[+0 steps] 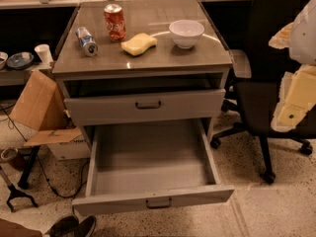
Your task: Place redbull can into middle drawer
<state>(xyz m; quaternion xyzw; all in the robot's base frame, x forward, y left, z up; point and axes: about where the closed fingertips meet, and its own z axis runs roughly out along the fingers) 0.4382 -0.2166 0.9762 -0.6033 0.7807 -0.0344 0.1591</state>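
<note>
Reach step. Can (86, 41) lies on its side, bench (148, 63) left. Drawer (148, 152) stands open. Tool (292, 102) at right edge, well apart; open. Next: cross over, grasp the lying can.

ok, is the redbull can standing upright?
No, the redbull can lies on its side on the tabletop beside the cola can; the hand is at the view's right edge, away from it.

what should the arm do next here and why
Probably carry the gripper, which is at the right edge of the view in front of the office chair, left toward the redbull can. That can lies on its side, ungrasped, at the left of the tabletop beside the upright cola can, while the middle drawer is already pulled out.
</note>
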